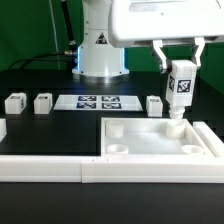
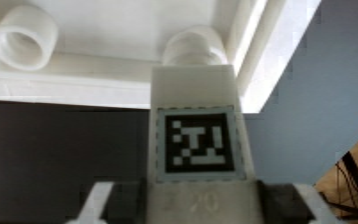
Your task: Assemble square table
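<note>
Scanning from the exterior view's left: leftmost leg [image 1: 14, 102] and second leg [image 1: 42, 102] stand near each other, not touching, on the black table [image 1: 40, 135]. Next comes the marker board [image 1: 98, 101], flat in front of the robot base [image 1: 98, 55]. Just beyond the board's right end stands a third leg [image 1: 156, 104].

Tabletop [image 1: 150, 140] lies rim-up on the exterior view's right, directly behind the border wall [image 1: 50, 170], with four corner sockets visible.

Gripper [image 1: 180, 68] hangs over the tabletop's far right corner, jaws clamped on the held leg [image 1: 181, 90]. That leg is upright, tag facing the camera. Its lower end isn't seated in the far-right socket [image 1: 175, 124], but I can't tell whether it's touching.

Wrist view agrees: fingers [image 2: 108, 203] pinch the held leg from both sides and its far tip lines up with that socket. Another socket [image 2: 25, 40] shows beside it on the same slab.
</note>
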